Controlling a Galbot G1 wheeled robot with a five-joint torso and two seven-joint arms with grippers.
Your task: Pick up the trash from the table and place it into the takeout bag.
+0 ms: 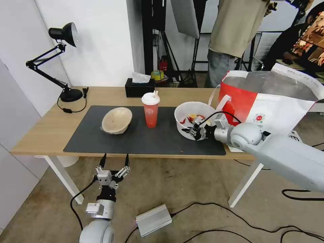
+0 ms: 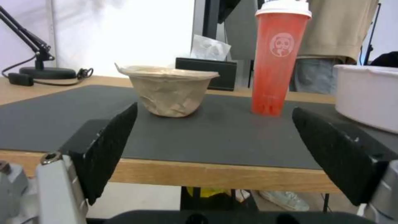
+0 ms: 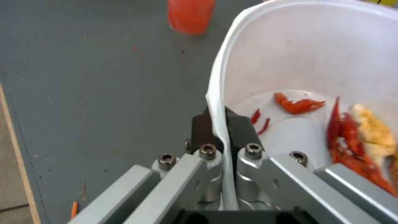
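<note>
White bowl (image 3: 307, 62) rim is pinched by the right pincer (image 1: 195, 131) at centre-right, ready for lifting toward the takeout bag (image 1: 270, 101); left pincer (image 1: 114, 162), fingers apart, waits lower left

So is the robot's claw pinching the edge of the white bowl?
Yes, the right gripper has one finger inside and one outside the rim of the white bowl, closed tight on it.
</note>
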